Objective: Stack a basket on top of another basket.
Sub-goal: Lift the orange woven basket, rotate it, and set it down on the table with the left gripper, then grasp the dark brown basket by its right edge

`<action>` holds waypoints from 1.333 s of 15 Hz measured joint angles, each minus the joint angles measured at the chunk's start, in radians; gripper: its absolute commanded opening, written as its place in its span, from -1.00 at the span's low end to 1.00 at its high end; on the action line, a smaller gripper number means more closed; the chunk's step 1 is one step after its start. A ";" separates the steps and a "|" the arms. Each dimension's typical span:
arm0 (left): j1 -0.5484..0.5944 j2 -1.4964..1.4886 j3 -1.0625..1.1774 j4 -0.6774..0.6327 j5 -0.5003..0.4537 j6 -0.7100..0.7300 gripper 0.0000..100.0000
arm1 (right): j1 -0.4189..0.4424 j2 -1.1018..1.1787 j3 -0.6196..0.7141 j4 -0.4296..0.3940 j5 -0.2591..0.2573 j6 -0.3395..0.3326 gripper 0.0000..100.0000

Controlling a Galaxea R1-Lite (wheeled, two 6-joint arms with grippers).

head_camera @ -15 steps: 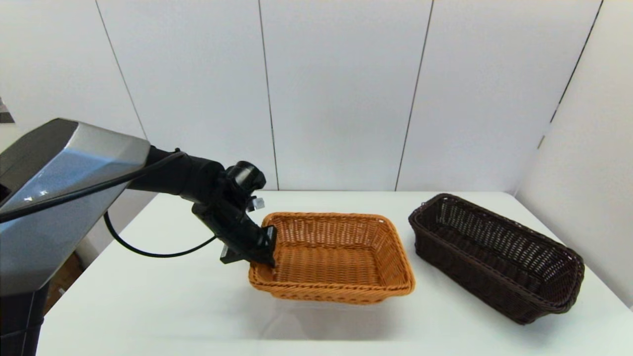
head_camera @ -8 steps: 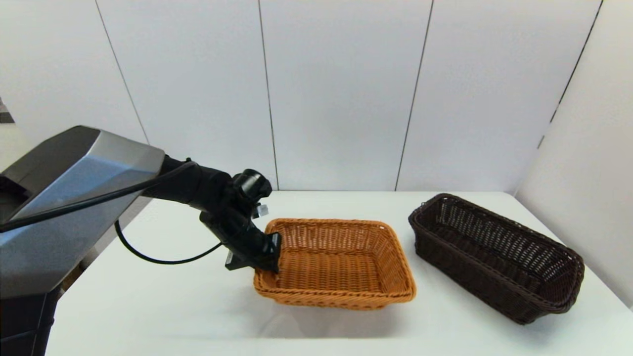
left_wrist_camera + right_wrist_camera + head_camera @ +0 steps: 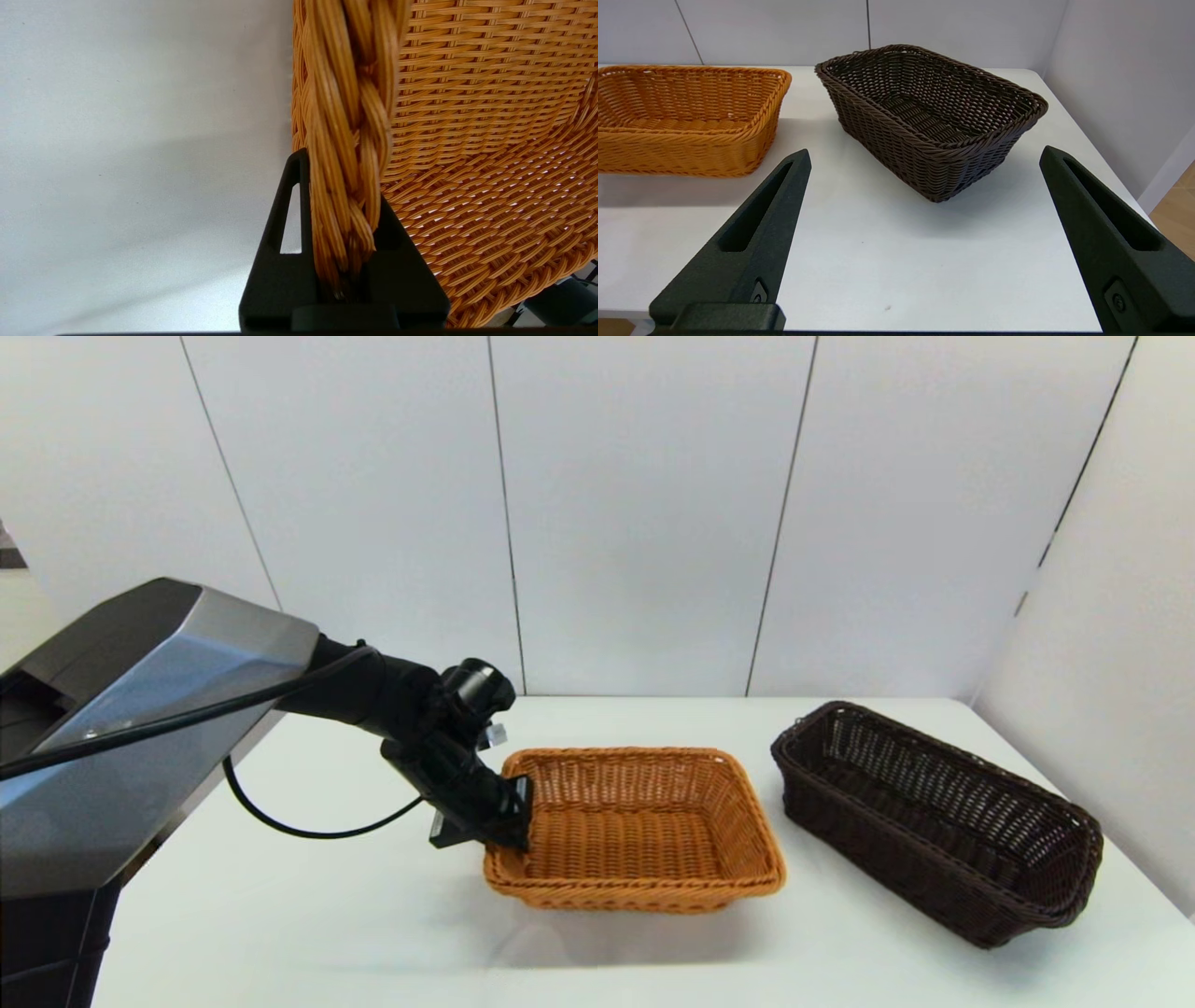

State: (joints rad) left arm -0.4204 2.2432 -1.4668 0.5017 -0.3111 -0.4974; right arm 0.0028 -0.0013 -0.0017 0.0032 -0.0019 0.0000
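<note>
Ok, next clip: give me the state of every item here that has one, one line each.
orange basket: upright, empty, resting on the table, rim clamped at its left end.
dark brown basket: upright, empty, resting on the table, nothing stacked.
left gripper: jaws shut on the orange basket's braided rim.
right gripper: jaws open, empty, back from the dark brown basket.

A white table [image 3: 327, 915] fills the lower half of the frame. Pale wall panels [image 3: 635, 504] with thin dark seams stand behind it, across the upper half.
</note>
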 measured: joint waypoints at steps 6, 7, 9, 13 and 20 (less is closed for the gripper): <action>0.000 -0.006 0.001 0.000 -0.002 0.000 1.00 | 0.000 0.000 0.000 0.000 0.000 0.000 1.00; 0.000 -0.008 0.003 -0.001 -0.002 0.000 1.00 | 0.000 0.000 0.000 0.000 0.000 0.000 1.00; 0.001 -0.018 0.006 -0.001 -0.004 0.000 1.00 | 0.000 0.000 0.000 0.000 0.000 0.000 1.00; 0.036 -0.108 0.017 -0.002 -0.013 -0.002 1.00 | 0.000 0.000 0.000 0.000 0.000 0.000 1.00; 0.061 -0.669 0.173 0.111 0.108 0.000 1.00 | 0.000 0.000 0.000 0.000 0.000 0.000 1.00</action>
State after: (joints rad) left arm -0.3591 1.5740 -1.2936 0.6123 -0.2034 -0.4979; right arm 0.0028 -0.0013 -0.0017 0.0032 -0.0017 0.0000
